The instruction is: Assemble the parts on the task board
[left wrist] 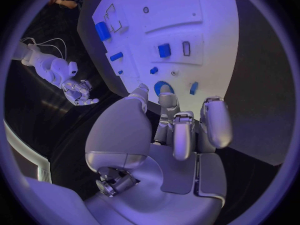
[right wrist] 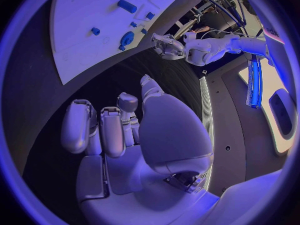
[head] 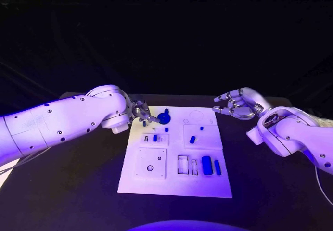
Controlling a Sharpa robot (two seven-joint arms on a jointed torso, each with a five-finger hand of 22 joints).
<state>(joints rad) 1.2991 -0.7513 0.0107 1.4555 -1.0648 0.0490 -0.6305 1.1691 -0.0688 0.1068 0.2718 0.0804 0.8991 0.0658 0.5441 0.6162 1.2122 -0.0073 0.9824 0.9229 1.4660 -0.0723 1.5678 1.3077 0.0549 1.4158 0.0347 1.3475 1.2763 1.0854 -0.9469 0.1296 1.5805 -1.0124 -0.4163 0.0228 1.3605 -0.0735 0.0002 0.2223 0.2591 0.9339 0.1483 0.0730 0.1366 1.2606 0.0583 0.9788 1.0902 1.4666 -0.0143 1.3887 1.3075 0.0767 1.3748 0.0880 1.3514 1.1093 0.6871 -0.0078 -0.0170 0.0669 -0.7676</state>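
Note:
The white task board [head: 139,180] lies in the middle of the black table. A round blue part [head: 163,117] sits near its far left corner. My left hand [head: 142,113] hovers at that corner, fingers stretched toward the round part [left wrist: 164,87] with the fingertips [left wrist: 165,99] right beside it, gripping nothing. Small blue pieces [head: 192,139] lie mid-board, and a thick blue cylinder [head: 207,165] and a blue bar [head: 217,167] lie near the front. My right hand [head: 236,106] floats off the board's far right corner, fingers apart and empty.
The board has recesses at its front left, one with an oval hole [head: 150,168], and two outlined slots [head: 183,164] beside the cylinder. Bare black table [head: 69,192] surrounds the board on all sides.

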